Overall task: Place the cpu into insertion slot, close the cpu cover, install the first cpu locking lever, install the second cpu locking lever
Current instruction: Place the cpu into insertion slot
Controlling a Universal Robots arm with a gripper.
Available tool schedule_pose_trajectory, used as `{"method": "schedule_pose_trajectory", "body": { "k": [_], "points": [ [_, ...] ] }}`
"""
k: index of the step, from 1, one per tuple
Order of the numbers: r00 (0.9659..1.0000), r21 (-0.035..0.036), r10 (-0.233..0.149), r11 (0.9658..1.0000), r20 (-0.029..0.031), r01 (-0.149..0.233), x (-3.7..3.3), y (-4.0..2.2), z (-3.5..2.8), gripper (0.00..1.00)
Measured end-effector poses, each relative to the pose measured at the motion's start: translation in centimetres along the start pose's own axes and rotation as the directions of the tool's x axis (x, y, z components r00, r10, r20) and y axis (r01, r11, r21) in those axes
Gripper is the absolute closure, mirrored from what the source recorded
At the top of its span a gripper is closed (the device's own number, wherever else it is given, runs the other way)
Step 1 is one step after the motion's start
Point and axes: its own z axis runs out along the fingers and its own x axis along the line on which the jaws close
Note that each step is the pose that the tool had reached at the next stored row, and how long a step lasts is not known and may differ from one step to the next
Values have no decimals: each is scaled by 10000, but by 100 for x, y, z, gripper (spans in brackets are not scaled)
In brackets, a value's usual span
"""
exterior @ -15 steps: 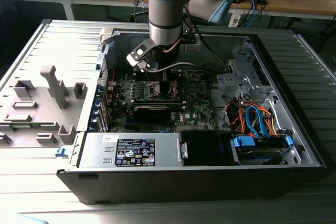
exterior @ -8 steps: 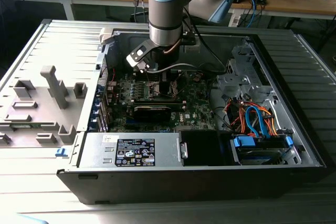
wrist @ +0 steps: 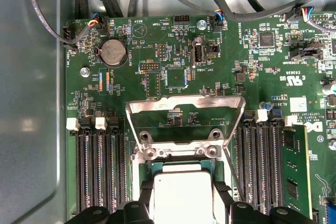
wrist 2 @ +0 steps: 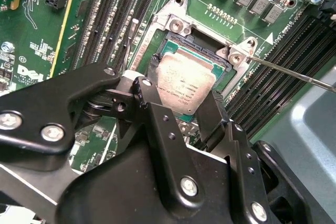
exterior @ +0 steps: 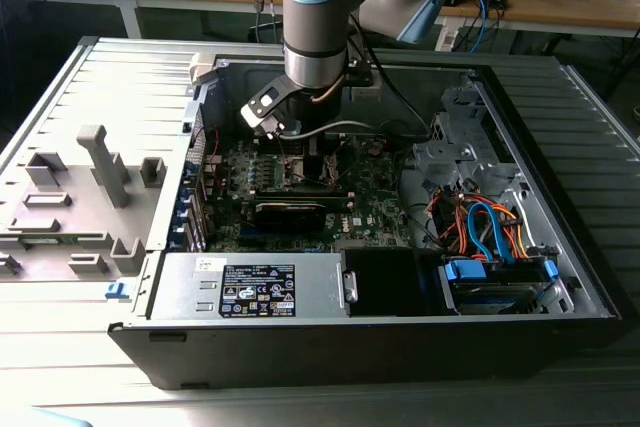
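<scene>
The arm [exterior: 318, 27] is down inside the open computer case [exterior: 560, 137], over the green motherboard [exterior: 300, 197] towards the exterior view's left. The tool [wrist 2: 185, 90] has its two black fingers [wrist 2: 153, 69] pressed against opposite edges of the cpu [wrist 2: 186, 80] — a narrow grip, chip held flat. The cpu sits right at the insertion slot [wrist 2: 189, 39]; seated or just above it, I cannot tell. The cpu cover [wrist: 184, 102] stands swung open beyond — and a thin locking lever [wrist 2: 294, 73] sticks out free.
</scene>
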Motion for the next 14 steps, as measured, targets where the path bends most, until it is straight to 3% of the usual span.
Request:
{"method": "schedule_pose_trajectory", "body": {
  "k": [4, 6, 7, 10, 14],
  "points": [
    [10000, -11, 1, 10000, -24, -1, 4, 2, 9, 47],
    [10000, -6, 1, 10000, -12, -1, 2, 1, 6, 46],
    [10000, -1, 1, 10000, -2, -1, 0, 0, 3, 39],
    [10000, 0, 3, 10000, 0, -3, 0, 0, 3, 39],
    [10000, -3, 6, 10000, -1, -6, 0, 2, -41, 39]
  ]
}}
